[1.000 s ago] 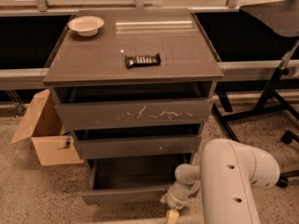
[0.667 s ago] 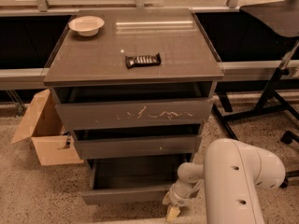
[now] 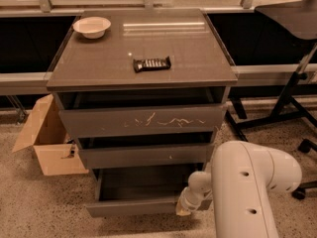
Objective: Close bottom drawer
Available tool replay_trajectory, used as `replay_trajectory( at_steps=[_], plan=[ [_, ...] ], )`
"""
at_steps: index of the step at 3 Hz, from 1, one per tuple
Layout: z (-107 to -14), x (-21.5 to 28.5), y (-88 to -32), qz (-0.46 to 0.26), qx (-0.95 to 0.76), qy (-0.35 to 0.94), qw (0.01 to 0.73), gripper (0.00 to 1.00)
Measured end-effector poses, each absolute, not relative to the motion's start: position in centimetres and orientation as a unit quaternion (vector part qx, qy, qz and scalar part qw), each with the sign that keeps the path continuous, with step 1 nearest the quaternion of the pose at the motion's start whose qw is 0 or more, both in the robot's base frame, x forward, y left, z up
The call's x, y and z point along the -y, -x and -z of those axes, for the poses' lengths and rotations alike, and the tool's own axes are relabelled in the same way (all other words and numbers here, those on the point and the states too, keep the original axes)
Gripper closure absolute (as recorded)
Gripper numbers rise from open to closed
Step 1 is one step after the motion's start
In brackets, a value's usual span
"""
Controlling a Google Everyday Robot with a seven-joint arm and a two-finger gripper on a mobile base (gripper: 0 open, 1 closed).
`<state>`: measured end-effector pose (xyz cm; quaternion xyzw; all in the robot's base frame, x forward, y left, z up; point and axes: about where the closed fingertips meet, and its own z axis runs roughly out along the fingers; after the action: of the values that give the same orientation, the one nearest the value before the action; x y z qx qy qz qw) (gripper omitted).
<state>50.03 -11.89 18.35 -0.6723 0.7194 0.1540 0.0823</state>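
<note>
The bottom drawer [image 3: 133, 207] is the lowest of three dark grey-brown drawers and stands pulled out, its wide shallow box open to view. Its plain front panel runs along the floor side. My gripper [image 3: 182, 210] is at the right end of that front panel, low near the floor, at the end of my white arm [image 3: 247, 192]. The arm's bulk hides the drawer's right corner. Above it sit the middle drawer [image 3: 143, 155] with a small white speck and the tall top drawer [image 3: 143, 120] with white scratches, both slightly ajar.
The cabinet top [image 3: 99, 63] holds a white bowl [image 3: 92, 26] at the back left and a dark wrapped bar [image 3: 152, 63] in the middle. An open cardboard box [image 3: 47, 138] stands on the floor at the left. Chair legs [image 3: 292, 108] stand at the right.
My arm has shifted slightly forward, with the gripper staying at the drawer front's right end. The drawer looks about as far out as before.
</note>
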Motion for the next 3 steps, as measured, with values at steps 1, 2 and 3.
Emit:
replay_trajectory(
  at_steps=[1,2,3],
  plan=[
    [-18.5,12.4,-52.5,-0.116,-0.726,0.668,0.116,1.00],
    [-18.6,12.6,-54.8,-0.099,-0.728,0.662,0.148,1.00],
    [-18.8,12.7,-57.2,-0.106,-0.725,0.654,0.186,1.00]
  ],
)
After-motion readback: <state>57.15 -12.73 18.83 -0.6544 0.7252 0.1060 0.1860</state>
